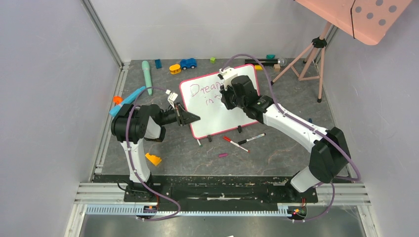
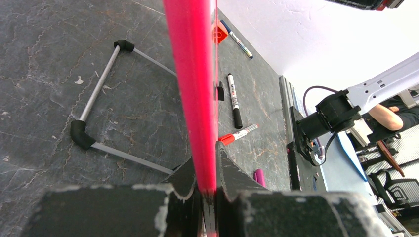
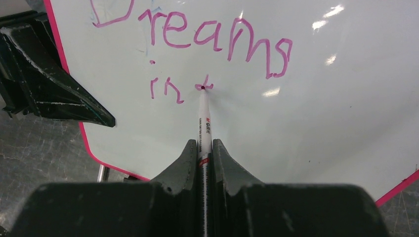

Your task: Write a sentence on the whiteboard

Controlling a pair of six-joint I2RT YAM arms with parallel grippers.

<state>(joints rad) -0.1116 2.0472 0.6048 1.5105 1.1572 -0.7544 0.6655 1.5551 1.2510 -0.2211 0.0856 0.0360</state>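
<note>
Closed tight on a marker (image 3: 203, 116) at the right gripper (image 3: 203, 148), tip touching the whiteboard (image 3: 321, 123) at the crossbar of a "t". In pinkish-purple, the sentence (image 3: 217, 44): "Dreams" above "int", 2 lines. Clamped on the whiteboard's pink left edge with the left gripper (image 2: 206, 173). Propped up on the table (image 1: 281, 155), 2 loose markers (image 1: 235, 143) just in front.
</note>
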